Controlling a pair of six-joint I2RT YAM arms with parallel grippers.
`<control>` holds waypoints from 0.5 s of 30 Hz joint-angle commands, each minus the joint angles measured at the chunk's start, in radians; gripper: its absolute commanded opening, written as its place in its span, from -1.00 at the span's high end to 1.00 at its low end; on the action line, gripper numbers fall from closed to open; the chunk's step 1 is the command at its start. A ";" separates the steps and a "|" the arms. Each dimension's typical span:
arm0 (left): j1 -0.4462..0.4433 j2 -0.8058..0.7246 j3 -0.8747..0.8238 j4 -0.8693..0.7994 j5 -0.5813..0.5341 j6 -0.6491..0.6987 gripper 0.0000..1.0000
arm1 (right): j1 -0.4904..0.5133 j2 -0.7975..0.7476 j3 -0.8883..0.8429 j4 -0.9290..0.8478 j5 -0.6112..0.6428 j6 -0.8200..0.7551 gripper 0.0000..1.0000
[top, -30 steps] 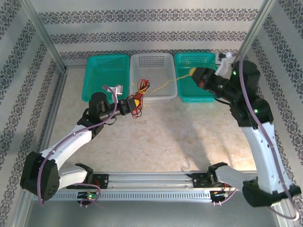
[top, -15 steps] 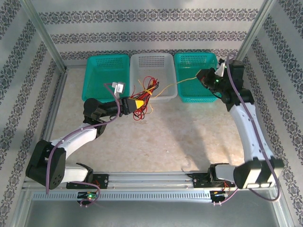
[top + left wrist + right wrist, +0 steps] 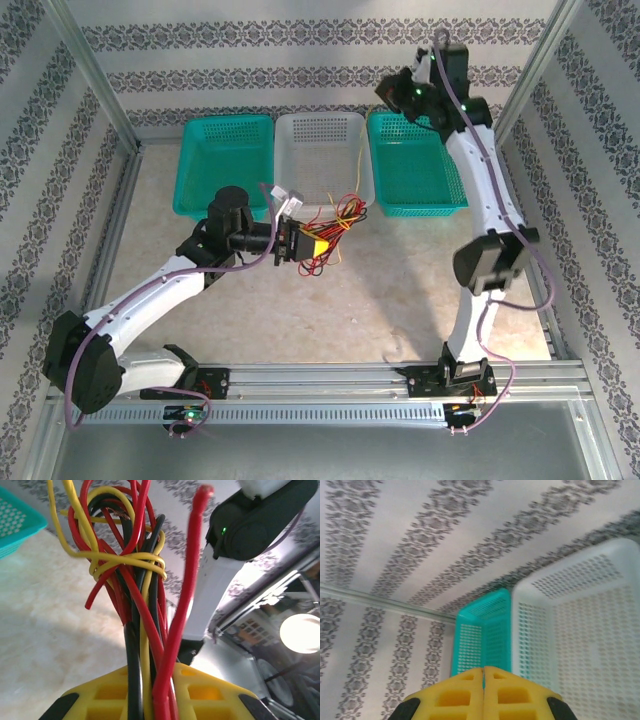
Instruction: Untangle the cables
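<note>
Separating step: left end effector (image 3: pixel 150 696) clamped on the cables (image 3: pixel 134 575), knotted bundle at six o'clock of the white basket (image 3: pixel 320 124). Right end effector (image 3: pixel 483 682) pressed together, high at one o'clock, maybe trailing a yellow strand. Next: draw one strand free.

Three baskets across the upper centre: teal basket (image 3: pixel 228 162), white basket (image 3: pixel 322 140), second teal basket (image 3: pixel 416 175). Two arms: left arm (image 3: pixel 150 300), right arm (image 3: pixel 478 180). One tangled bundle of cables (image 3: pixel 325 235), strands uncountable.
</note>
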 commanded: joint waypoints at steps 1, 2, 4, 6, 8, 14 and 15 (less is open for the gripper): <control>-0.026 -0.042 -0.020 -0.066 0.043 0.111 1.00 | 0.019 0.093 0.285 -0.178 0.077 -0.076 1.00; -0.027 -0.039 -0.022 -0.049 0.044 0.095 1.00 | 0.030 0.099 0.316 -0.189 0.093 -0.092 1.00; -0.029 -0.007 -0.004 -0.097 0.043 0.118 1.00 | 0.039 0.100 0.341 -0.175 0.066 -0.075 1.00; -0.039 0.036 0.043 -0.245 -0.012 0.205 1.00 | 0.040 0.101 0.382 -0.174 0.021 -0.052 1.00; -0.049 0.095 0.106 -0.429 -0.159 0.303 1.00 | 0.046 0.086 0.418 -0.174 -0.007 -0.047 1.00; -0.044 0.235 0.146 -0.523 -0.534 0.239 1.00 | 0.043 -0.047 0.419 -0.113 -0.049 -0.027 1.00; -0.044 0.248 0.150 -0.528 -0.561 0.230 1.00 | 0.039 -0.073 0.416 -0.112 -0.049 -0.027 1.00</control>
